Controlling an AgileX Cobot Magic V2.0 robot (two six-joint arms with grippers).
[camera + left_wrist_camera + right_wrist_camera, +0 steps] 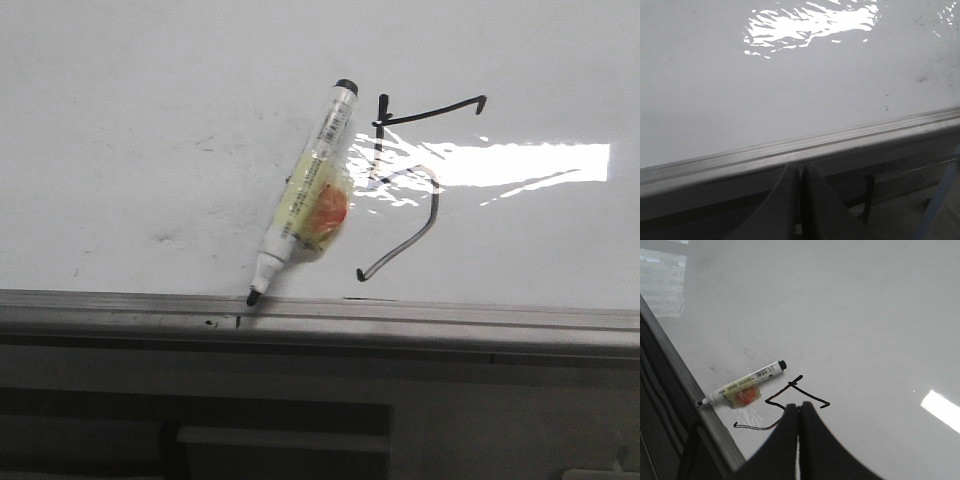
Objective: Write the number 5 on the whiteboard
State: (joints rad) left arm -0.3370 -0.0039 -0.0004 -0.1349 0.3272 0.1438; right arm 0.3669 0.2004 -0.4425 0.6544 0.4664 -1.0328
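The number 5 (410, 180) is drawn in black strokes on the whiteboard (130, 120), with a hooked top bar and a greyish curved tail. A marker (305, 190) wrapped in yellowish tape with an orange patch lies uncapped beside it, tip at the grey edge strip (400, 312). In the right wrist view the 5 (790, 400) and the marker (742, 385) lie just beyond my right gripper (799, 406), which is shut and empty. My left gripper (800, 166) is shut and empty, over the board's edge strip (715, 162). Neither gripper shows in the front view.
A bright glare patch (520, 162) crosses the board by the 5. Faint grey smudges (165, 237) mark the board left of the marker. Below the edge strip is a dark frame with a ledge (280, 437).
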